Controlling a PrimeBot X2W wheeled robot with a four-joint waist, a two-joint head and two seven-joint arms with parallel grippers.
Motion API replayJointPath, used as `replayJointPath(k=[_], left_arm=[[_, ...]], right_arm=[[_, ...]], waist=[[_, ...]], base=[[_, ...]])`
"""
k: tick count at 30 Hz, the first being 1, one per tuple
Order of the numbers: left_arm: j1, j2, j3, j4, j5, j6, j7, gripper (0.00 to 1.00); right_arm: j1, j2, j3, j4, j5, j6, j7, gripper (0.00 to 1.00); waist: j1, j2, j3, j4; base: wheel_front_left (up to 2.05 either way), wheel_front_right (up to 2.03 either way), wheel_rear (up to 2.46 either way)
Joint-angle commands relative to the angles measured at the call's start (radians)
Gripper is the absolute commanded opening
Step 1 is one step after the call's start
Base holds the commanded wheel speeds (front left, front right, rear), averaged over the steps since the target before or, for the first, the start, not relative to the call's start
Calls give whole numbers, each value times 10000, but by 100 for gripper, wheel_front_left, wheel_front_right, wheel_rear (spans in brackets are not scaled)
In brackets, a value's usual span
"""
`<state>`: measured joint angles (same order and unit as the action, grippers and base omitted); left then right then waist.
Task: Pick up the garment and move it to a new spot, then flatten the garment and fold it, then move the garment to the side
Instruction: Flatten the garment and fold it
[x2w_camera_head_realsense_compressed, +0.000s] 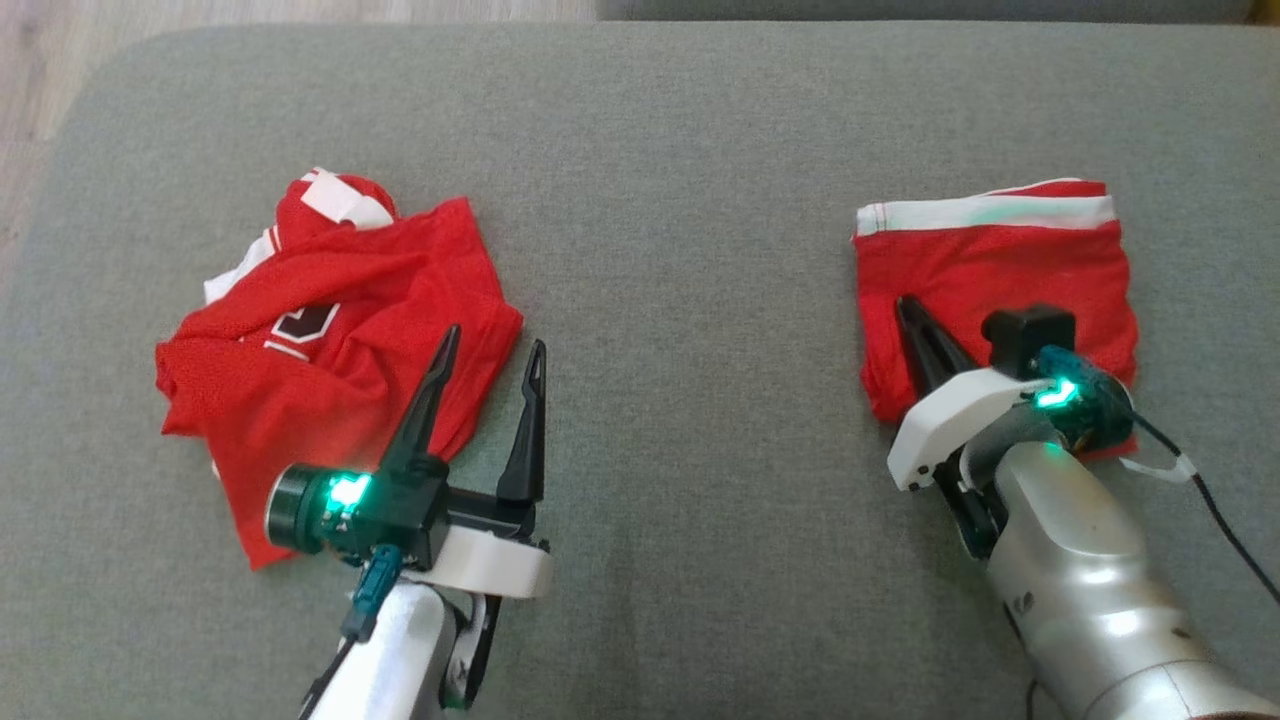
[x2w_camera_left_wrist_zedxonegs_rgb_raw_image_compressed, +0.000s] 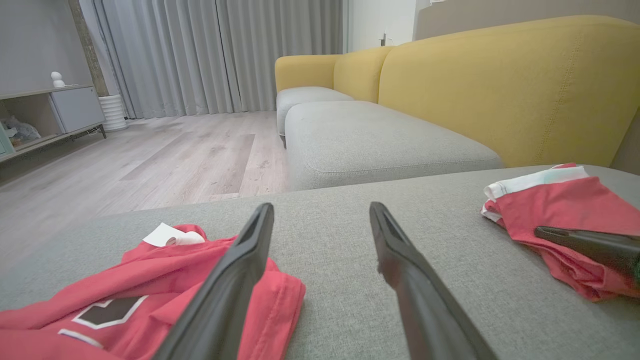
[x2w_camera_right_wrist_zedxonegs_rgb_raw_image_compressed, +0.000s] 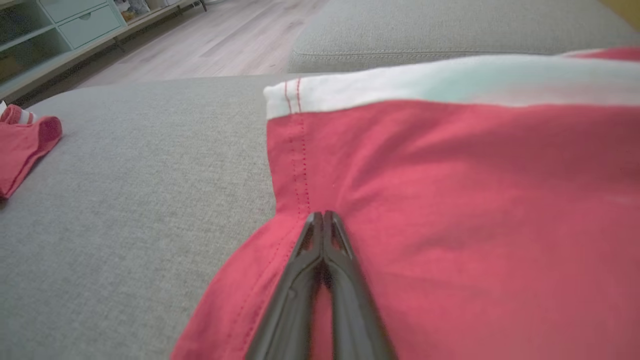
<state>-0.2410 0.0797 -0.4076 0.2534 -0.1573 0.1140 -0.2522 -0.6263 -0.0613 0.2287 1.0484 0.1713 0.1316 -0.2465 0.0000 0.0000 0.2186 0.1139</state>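
Folded red garment (x2w_camera_head_realsense_compressed: 1000, 265) lies at our right on the grey seat cushion (x2w_camera_head_realsense_compressed: 680, 250), under our right gripper (x2w_camera_head_realsense_compressed: 908, 310).
Its white waistband (x2w_camera_head_realsense_compressed: 985, 212) faces away from us. The gripper's fingers are pressed together and laid flat on its near left part, with no cloth seen between them, so we judge they are pinning or smoothing it, not lifting. Well apart at our left, a crumpled red jersey (x2w_camera_head_realsense_compressed: 300, 400) waits; our left gripper (x2w_camera_head_realsense_compressed: 497, 340) hovers at its edge, fingers wide apart, holding nothing.
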Motion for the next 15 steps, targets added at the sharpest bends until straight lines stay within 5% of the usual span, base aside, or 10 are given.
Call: replayJointPath(k=[1,7,15], left_arm=[[-233,14,376,-275,15,36,-95,100],[-60,39,520,-299,-34,67,-95,100],[283,13,731,-397,-104,91,-95,100]], right_arm=[[-154,109,247,-56,216,-9,-34,0],[-274,109,-115,-400,276,-9,-137,0],[1171,25,-2545,-3565,-573,-9,-150,0]], waist=[[0,0,-99,-68],[0,0,-493,-360],[0,0,-1257,-906]], base=[[0,0,0],[0,0,0],[0,0,0]])
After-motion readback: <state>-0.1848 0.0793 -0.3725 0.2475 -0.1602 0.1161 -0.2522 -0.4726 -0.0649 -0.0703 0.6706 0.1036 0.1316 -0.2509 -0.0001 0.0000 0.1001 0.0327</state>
